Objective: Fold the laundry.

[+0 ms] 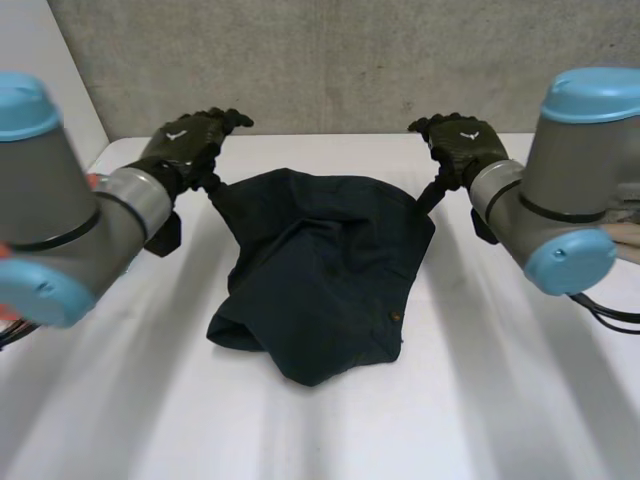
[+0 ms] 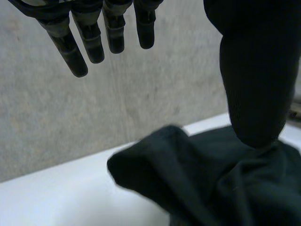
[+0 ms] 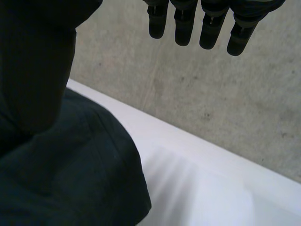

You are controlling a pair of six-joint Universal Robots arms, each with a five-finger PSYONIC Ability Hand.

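Note:
A dark navy garment (image 1: 320, 290) lies crumpled in a heap on the middle of the white table (image 1: 480, 400). My left hand (image 1: 190, 140) hovers over the heap's far left corner and my right hand (image 1: 465, 145) over its far right corner, both raised above the table. Each is open, with straight fingers and the thumb pointing down at the cloth. In the left wrist view the fingers (image 2: 89, 42) are spread, with the thumb (image 2: 254, 84) just over the cloth (image 2: 202, 188). The right wrist view gives the same: fingers (image 3: 211, 28) straight, thumb (image 3: 37, 70) above the cloth (image 3: 70, 183). Nothing is held.
A grey concrete wall (image 1: 330, 60) rises right behind the table's far edge, close to both hands. Bare table surface lies in front of the heap and on both sides of it.

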